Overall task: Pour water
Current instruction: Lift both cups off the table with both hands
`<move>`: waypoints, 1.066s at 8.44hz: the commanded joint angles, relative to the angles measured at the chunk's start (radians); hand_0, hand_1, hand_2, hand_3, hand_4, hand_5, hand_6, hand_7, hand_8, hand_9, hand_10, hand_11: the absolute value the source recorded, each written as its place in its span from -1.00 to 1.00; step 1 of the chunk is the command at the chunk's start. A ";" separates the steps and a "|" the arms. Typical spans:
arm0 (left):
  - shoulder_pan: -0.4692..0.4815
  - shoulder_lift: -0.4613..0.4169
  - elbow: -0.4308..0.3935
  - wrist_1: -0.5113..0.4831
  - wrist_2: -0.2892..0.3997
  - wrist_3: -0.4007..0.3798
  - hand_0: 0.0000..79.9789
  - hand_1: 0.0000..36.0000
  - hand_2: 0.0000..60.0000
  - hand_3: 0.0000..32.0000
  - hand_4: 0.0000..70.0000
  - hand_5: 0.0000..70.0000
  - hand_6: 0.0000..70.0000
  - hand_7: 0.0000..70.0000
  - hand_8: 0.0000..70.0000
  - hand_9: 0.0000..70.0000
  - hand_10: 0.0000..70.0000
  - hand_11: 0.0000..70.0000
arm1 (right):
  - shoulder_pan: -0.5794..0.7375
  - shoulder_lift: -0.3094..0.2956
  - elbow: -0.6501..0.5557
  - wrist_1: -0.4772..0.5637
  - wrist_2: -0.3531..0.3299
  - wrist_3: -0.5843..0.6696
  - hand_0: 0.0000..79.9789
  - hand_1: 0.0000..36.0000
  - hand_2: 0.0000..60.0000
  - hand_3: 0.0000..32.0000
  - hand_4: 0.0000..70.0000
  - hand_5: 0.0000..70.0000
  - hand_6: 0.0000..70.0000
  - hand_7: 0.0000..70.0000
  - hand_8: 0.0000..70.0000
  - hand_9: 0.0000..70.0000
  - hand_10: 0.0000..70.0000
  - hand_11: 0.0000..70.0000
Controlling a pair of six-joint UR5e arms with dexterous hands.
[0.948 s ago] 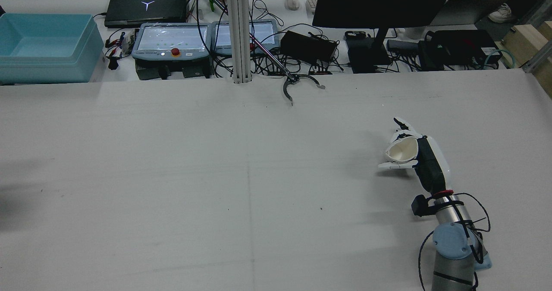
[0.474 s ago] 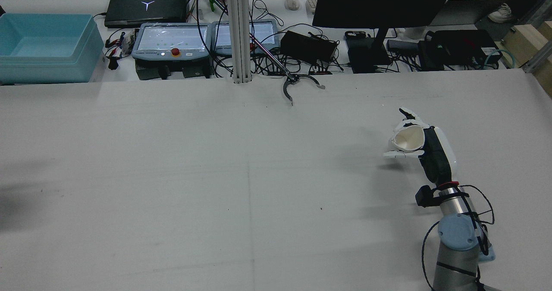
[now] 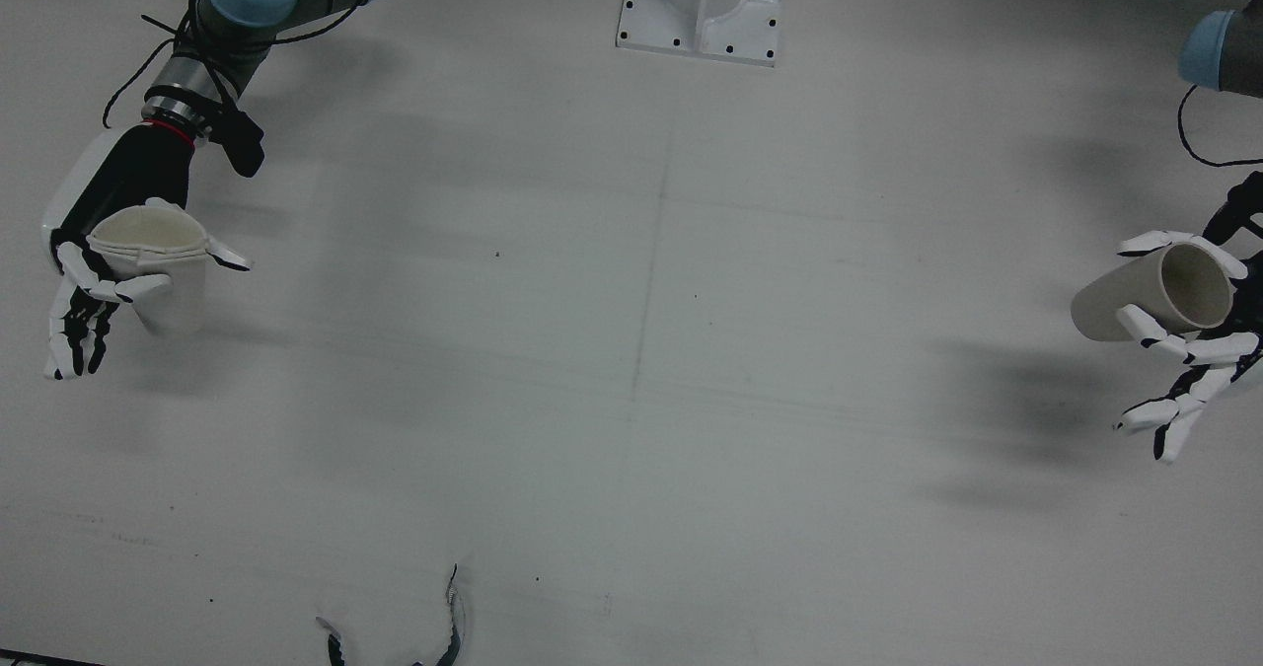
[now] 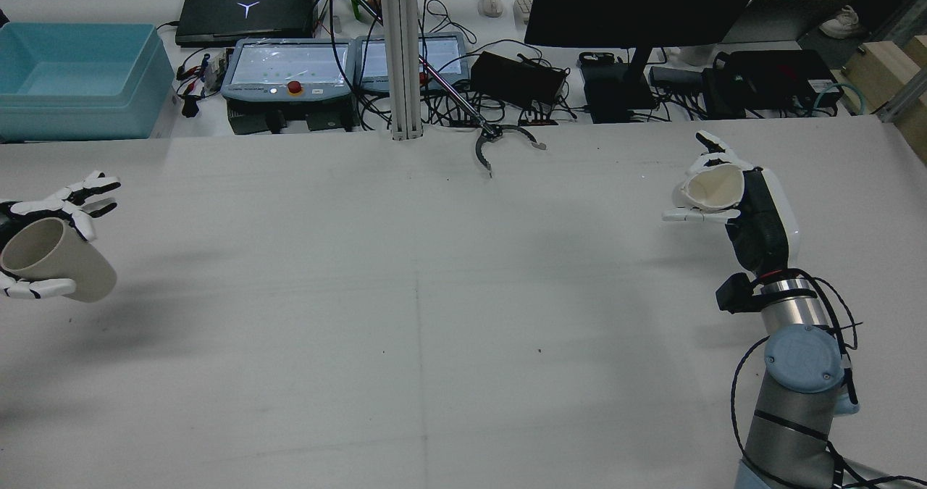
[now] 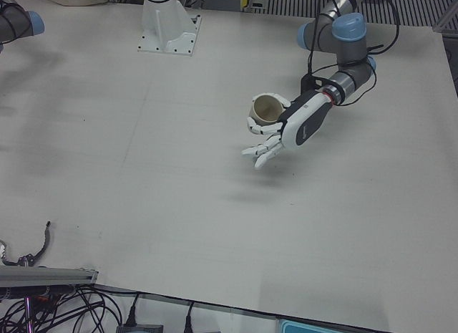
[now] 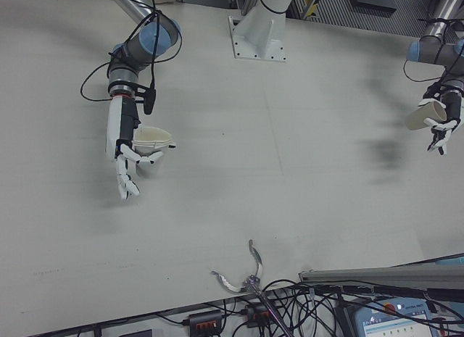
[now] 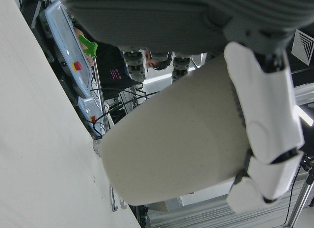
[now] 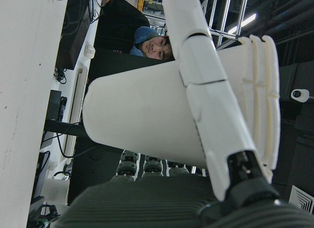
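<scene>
Right robot hand has risen; front view shows cup upright.

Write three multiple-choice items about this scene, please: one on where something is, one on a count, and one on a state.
1. Where is the blue plastic bin?
A. On the far bench, rear view's left
B. At the middle of the white table
C. In the right hand

2. How many cups are held in all?
A. One
B. Two
C. Three

3. How is the beige paper cup in the left hand oriented?
A. Upright on the table
B. Upside down
C. Upright, held off the table

Answers:
1. A: the blue plastic bin sits beyond the white table.
2. B: the left hand holds the beige paper cup, and the right hand holds a white ribbed cup.
3. C: its mouth faces up, with its shadow apart on the table.
</scene>
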 commanded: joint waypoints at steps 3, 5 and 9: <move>0.086 -0.395 -0.010 0.262 0.054 0.185 0.22 1.00 1.00 -1.00 0.45 0.33 -0.83 -0.50 -0.99 -0.94 -0.79 -0.63 | -0.002 0.013 0.101 -0.080 -0.002 -0.002 1.00 0.89 -1.00 -1.00 0.22 0.17 -0.66 -0.43 -0.83 -0.77 -0.83 -0.66; 0.149 -0.440 -0.004 0.264 0.049 0.311 0.23 1.00 1.00 -1.00 0.40 0.25 -0.85 -0.52 -1.00 -0.95 -0.80 -0.64 | 0.000 0.008 0.139 -0.087 -0.002 -0.002 1.00 0.91 -1.00 -1.00 0.22 0.17 -0.66 -0.43 -0.84 -0.78 -0.84 -0.67; 0.312 -0.586 0.181 0.261 0.057 0.344 0.17 1.00 1.00 -1.00 0.35 0.21 -0.83 -0.52 -0.99 -0.95 -0.80 -0.64 | -0.006 0.039 0.156 -0.089 -0.002 -0.017 1.00 0.82 -1.00 -1.00 0.24 0.19 -0.66 -0.43 -0.83 -0.78 -0.83 -0.67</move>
